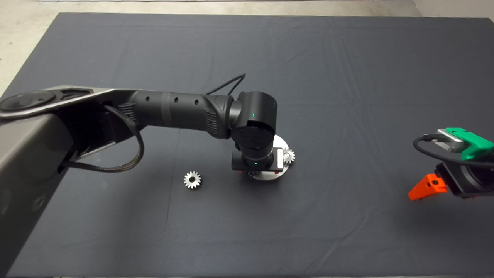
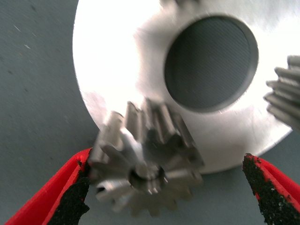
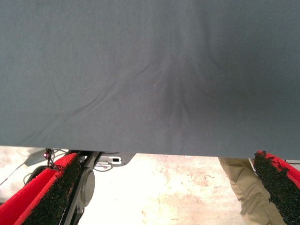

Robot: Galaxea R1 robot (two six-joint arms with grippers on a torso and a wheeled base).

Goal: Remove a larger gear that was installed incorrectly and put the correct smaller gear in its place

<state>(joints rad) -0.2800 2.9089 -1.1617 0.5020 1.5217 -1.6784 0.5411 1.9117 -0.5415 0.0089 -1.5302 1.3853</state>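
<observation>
Your left hand point(image 2: 166, 187) is straddling the larger gear point(image 2: 147, 164) open, one pad point(image 2: 72, 197) touching; closing off-centre risks tilting and jamming it.

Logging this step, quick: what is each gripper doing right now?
Left gripper: open, fingers either side of the larger gear on the round metal plate, not clamped.
Right gripper: open, holding nothing, parked at the mat's right edge.
</observation>
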